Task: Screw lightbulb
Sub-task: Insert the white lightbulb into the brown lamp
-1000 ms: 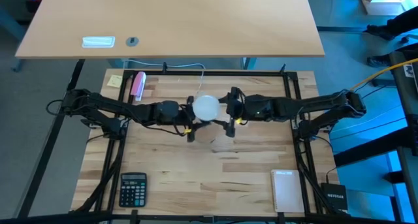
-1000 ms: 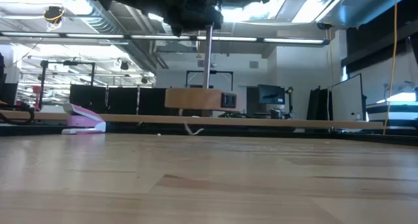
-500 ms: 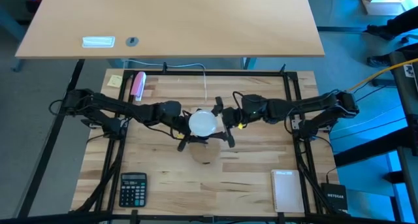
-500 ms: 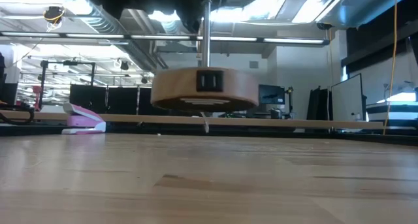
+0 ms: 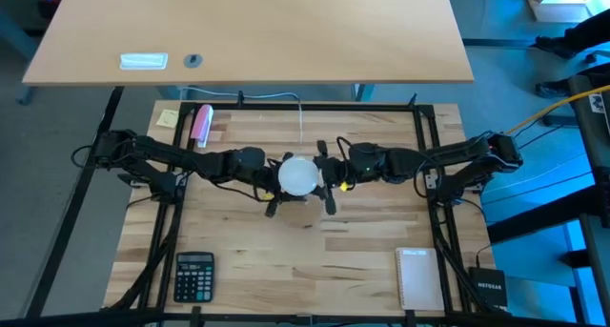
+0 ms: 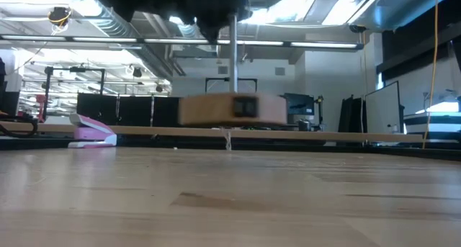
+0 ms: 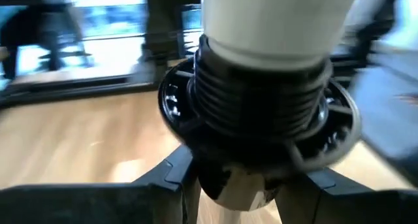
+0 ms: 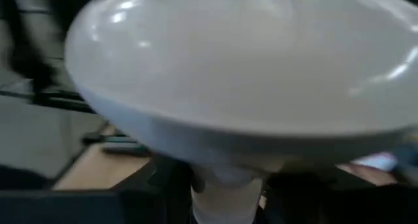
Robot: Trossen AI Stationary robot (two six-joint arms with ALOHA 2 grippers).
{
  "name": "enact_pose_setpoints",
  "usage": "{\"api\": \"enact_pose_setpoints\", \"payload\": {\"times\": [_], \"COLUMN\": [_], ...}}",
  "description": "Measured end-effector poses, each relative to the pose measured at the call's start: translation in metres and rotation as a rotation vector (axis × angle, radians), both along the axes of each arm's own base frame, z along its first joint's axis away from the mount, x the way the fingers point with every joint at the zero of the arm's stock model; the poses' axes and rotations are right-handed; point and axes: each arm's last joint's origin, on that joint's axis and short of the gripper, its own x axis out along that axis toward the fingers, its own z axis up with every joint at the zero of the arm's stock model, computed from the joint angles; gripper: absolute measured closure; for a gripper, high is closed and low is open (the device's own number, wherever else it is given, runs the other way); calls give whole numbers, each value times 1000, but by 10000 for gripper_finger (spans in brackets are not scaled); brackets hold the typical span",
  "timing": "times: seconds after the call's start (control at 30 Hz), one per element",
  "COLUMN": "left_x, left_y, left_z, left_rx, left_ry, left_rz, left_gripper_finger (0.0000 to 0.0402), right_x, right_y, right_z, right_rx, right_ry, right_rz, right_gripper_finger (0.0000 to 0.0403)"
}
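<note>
The white globe-shaped lightbulb [image 5: 298, 174] sits over the table's middle, its narrow neck in a black threaded socket [image 7: 261, 119]. Below the socket a metal rod [image 6: 235, 60] goes down to a round wooden disc [image 6: 220, 109], which hangs clear of the table. My left gripper [image 5: 277, 181] comes in from the table's left and is shut below the socket. My right gripper [image 5: 324, 176] comes in from the right and is shut on the bulb [image 8: 241, 74]. In the high view the bulb hides both places of contact. My left gripper pinches the pale part just under the black socket [image 7: 240, 192] between its two fingers [image 7: 176, 178], roughly level from the table's left. The socket stands upright above the fingers, and the rod and disc hang below, clear of the table. My right gripper pinches the bulb's narrow neck [image 8: 225, 188] below the globe between its two fingers, roughly level from the table's right. The globe stands above the fingers.
A calculator [image 5: 194, 275] lies at the near left and a white notepad [image 5: 417, 277] at the near right. A pink stapler [image 5: 201, 124] and a yellow note [image 5: 169, 117] lie at the far left. A white cord [image 5: 297, 108] runs to the far edge.
Both grippers have gone a little toward the table's near edge, carrying the bulb and lamp base together. The wooden disc has swung below them, showing nearer and larger half a second ago, then farther again, and has stayed clear of the table.
</note>
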Motion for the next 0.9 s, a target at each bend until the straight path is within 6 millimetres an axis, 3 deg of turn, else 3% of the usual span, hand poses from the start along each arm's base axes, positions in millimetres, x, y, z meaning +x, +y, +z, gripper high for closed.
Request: {"api": "enact_pose_setpoints", "payload": {"times": [0.17, 0.3, 0.63, 0.9], "left_x": [0, 0, 0, -1], "left_y": [5, 2, -2, -2], "left_z": [0, 1, 1, 0], "left_rx": [51, 87, 121, 101], "left_ry": [-2, -16, -16, -9], "left_rz": [299, 433, 468, 447], "left_gripper_finger": [271, 271, 272, 272], "right_x": [-2, -3, -2, -22], "right_y": [4, 4, 3, 1], "right_z": [-1, 0, -1, 6], "right_rx": [-80, -108, -109, -147], "right_ry": [5, 4, 1, 106], "right_rz": [-293, -441, -414, -381], "right_gripper_finger": [233, 234, 236, 73]}}
